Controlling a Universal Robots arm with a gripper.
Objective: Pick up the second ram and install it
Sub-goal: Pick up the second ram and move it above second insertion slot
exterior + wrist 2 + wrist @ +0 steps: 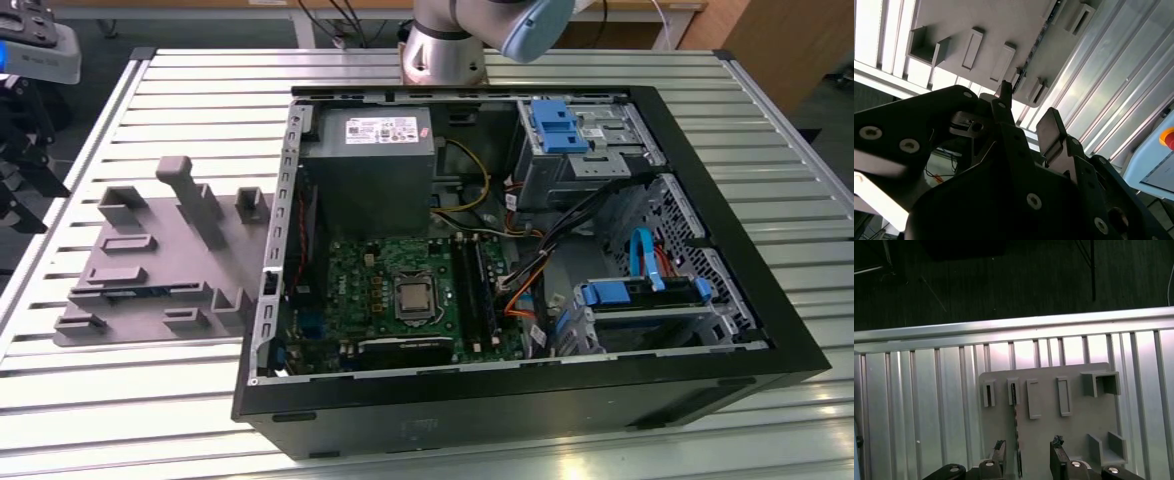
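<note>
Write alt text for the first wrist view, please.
The open gripper hovers over a grey holder tray on the slatted metal table, its fingertips either side of a thin stick standing on edge in a slot, apparently the second ram.

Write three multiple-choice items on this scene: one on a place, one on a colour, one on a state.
1. The ram stick sits:
A) in the grey fixture
B) in the hand
C) in the computer case

2. The computer case's drive-bay clips are:
A) red
B) blue
C) yellow

3. The hand is:
A) shut on the ram stick
B) open
C) shut, empty

Key: 1 A, its thin edge shows in the fixture; 2 B, they show bright blue in the exterior view; 3 B, its fingertips stand apart in both wrist views.
</note>
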